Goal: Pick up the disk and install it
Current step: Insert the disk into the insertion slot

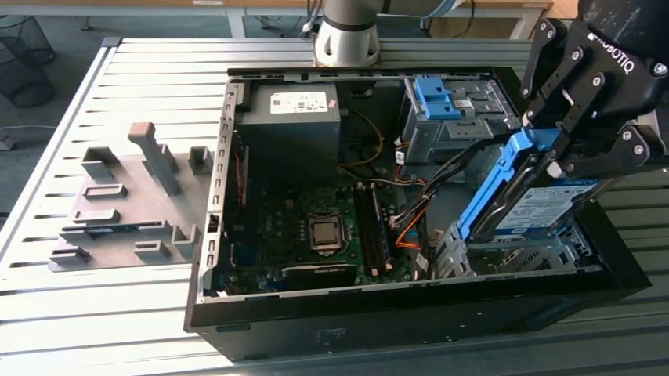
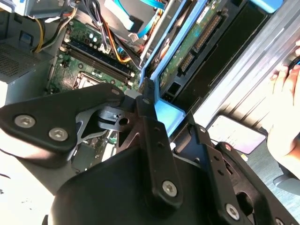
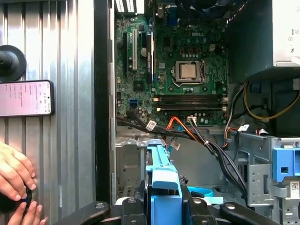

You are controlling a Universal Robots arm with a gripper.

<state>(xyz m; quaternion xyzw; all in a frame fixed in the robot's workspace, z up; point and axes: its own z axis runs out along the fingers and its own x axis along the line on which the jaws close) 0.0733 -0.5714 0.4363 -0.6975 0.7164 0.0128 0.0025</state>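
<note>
Left to right in the exterior view we see the grey fixture plate (image 1: 125, 204), the open PC case (image 1: 408, 313), then the gripper (image 1: 559, 160) clamped on the disk (image 1: 522, 200), tilted over the lower drive bay (image 1: 502, 254). It looks rigid, hefty and shock-sensitive; we'd hold its blue caddy edges.

I work in a robot lab or workshop. My arm is bolted by its round base (image 1: 346, 35) to a big metal table (image 1: 125, 313) made of long grooved bars, and on it sit an open computer case (image 1: 418, 313) with its green board (image 1: 303, 235) and wires showing, and a grey tray of holding blocks (image 1: 125, 211). A wire trash bin (image 1: 21, 59) stands on the floor, and a person's hands (image 3: 16, 187) rest by a phone (image 3: 26, 98) on the table.
</note>
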